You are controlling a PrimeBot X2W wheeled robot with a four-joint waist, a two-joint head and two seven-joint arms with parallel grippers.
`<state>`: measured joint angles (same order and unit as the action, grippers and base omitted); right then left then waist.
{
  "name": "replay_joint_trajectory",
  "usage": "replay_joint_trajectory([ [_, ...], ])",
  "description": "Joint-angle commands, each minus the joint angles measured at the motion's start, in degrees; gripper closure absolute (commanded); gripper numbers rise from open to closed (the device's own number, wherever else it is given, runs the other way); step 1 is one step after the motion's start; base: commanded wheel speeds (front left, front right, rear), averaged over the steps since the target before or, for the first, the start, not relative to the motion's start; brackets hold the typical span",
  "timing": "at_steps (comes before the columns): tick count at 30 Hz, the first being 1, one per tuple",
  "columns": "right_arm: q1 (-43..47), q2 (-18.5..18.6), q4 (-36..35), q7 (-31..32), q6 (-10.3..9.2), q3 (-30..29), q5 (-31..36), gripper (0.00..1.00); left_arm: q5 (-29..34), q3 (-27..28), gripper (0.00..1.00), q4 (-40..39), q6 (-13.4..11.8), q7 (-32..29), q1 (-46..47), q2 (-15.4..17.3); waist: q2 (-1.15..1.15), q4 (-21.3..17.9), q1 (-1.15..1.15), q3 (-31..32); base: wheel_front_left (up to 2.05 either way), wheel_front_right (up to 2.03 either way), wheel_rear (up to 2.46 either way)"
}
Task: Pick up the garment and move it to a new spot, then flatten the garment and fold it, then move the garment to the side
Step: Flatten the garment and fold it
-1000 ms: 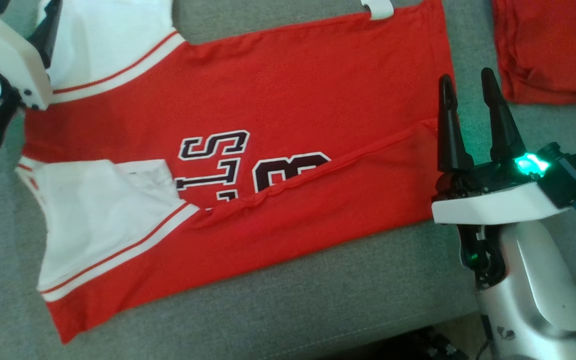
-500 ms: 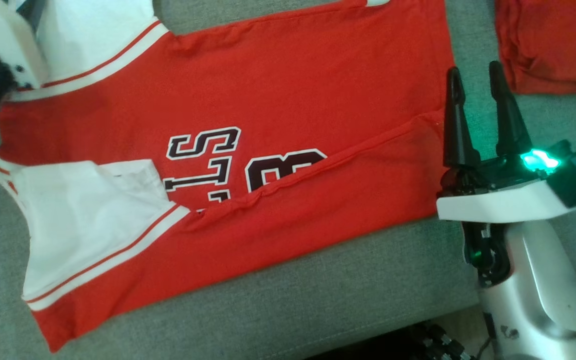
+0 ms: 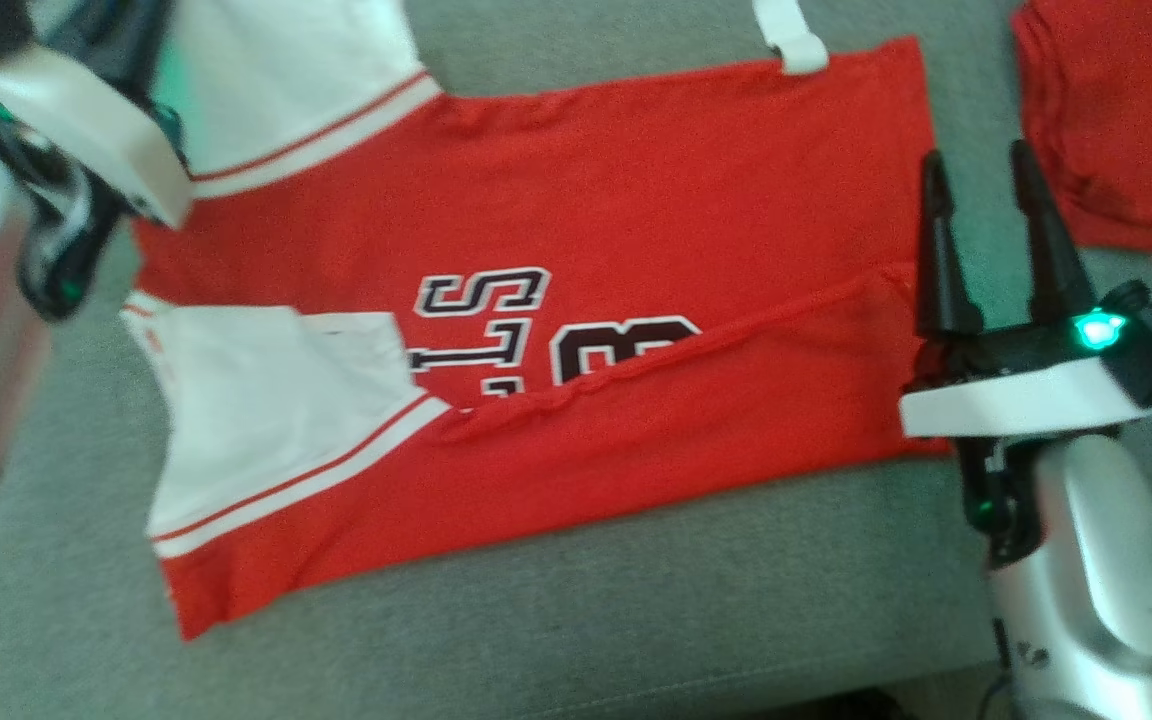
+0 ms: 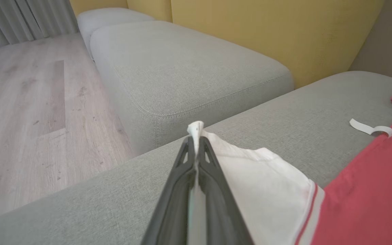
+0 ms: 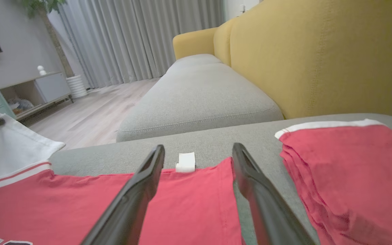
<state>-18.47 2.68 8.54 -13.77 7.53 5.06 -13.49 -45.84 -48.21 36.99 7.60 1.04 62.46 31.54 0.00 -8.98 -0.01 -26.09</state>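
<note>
The garment (image 3: 636, 190), a red shirt with white sleeves and dark lettering, lies spread on the grey sofa cushion (image 3: 586, 640). Its near long edge is folded up over the print. In the left wrist view my left gripper (image 4: 195, 141) is shut on the tip of the far white sleeve (image 4: 257, 180), which is raised off the cushion. My right gripper (image 3: 976, 160) stands open at the garment's right hem, fingers apart with nothing between them. In the right wrist view my right gripper (image 5: 199, 148) has its fingers on either side of the hem corner (image 5: 216, 190).
Another red garment (image 3: 1116, 120) lies folded at the far right, close to my right gripper. A white tab (image 5: 185, 161) sticks out from the hem. A second grey cushion (image 4: 189, 68), a yellow backrest (image 5: 318, 58) and wooden floor (image 4: 19, 119) lie beyond.
My left gripper has shut on the white sleeve tip. The head camera has shifted, so the whole picture has slid right. My right gripper stays open at the hem.
</note>
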Motion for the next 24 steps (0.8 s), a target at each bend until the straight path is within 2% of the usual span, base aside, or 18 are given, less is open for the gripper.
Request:
replay_joint_trajectory([
  [1, -1.3, 0.2, -1.7, 0.9, -0.04, 0.0, 1.3, 0.0, 0.6, 1.5, 1.0, -2.2, -0.1, 1.5, 0.1, 2.4, 0.0, 2.7, 0.01, 2.6, 0.0, 0.0, 0.0],
  [5, -3.7, 0.2, -1.9, 6.3, -0.04, -3.6, 5.8, 0.0, 1.6, 0.2, 1.0, -7.8, -0.8, 4.3, -3.9, 2.8, 0.0, 5.8, 0.01, 4.6, 0.0, 0.0, 0.0],
  [6, -5.0, 0.2, -1.6, 9.5, -0.04, -5.5, 7.5, 0.0, 1.9, -0.4, 1.0, -11.3, -1.9, 4.9, -6.4, 3.2, 0.0, 7.2, 0.01, 5.4, 0.0, 0.0, 0.0],
  [13, -10.2, 0.3, 4.9, 21.4, -0.04, -12.4, 11.1, 0.0, 2.6, -2.3, 1.0, -23.9, -6.5, 4.8, -14.4, 5.4, 0.0, 10.6, 0.01, 6.5, 0.0, 0.0, 0.0],
  [18, -14.6, 1.7, 12.6, 25.7, -0.04, -15.9, 15.0, 0.0, 2.6, -3.1, 1.0, -30.1, -8.7, 3.3, -16.5, 6.0, 0.0, 11.9, 0.01, 6.2, 0.0, 0.0, 0.0],
  [24, -20.3, 2.8, 22.4, 27.7, -0.04, -19.2, 18.8, 0.0, 2.6, -3.4, 1.0, -33.6, -9.6, 2.5, -17.0, 6.4, 0.0, 12.7, 0.01, 4.9, 0.0, 0.0, 0.0],
])
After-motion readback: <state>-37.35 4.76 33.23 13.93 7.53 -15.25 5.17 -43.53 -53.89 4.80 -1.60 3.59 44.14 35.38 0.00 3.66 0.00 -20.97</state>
